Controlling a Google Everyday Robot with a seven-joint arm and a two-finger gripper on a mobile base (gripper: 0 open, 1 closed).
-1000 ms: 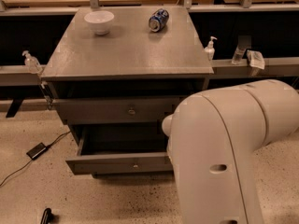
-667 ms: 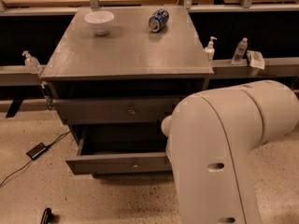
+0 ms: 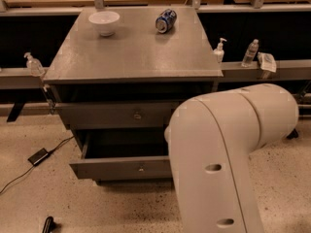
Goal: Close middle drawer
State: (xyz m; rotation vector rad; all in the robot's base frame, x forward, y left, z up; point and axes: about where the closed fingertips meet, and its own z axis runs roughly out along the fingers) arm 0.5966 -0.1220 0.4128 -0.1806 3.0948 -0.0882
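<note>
The grey cabinet (image 3: 131, 57) stands in the middle of the view. Its top drawer (image 3: 112, 115) is shut, with a round knob. Below it the middle drawer (image 3: 116, 169) is pulled out toward me, with its dark inside showing above its low front and a small pale knob (image 3: 141, 168) at the centre. My big white arm link (image 3: 218, 159) fills the lower right and covers the right end of both drawers. My gripper is not in view; it is hidden behind the arm or outside the picture.
On the cabinet top are a white bowl (image 3: 104, 22) and a blue can (image 3: 165, 21) lying on its side. Small bottles (image 3: 250, 52) stand on the rail at the right and left. A black cable and adapter (image 3: 38, 156) lie on the speckled floor at the left.
</note>
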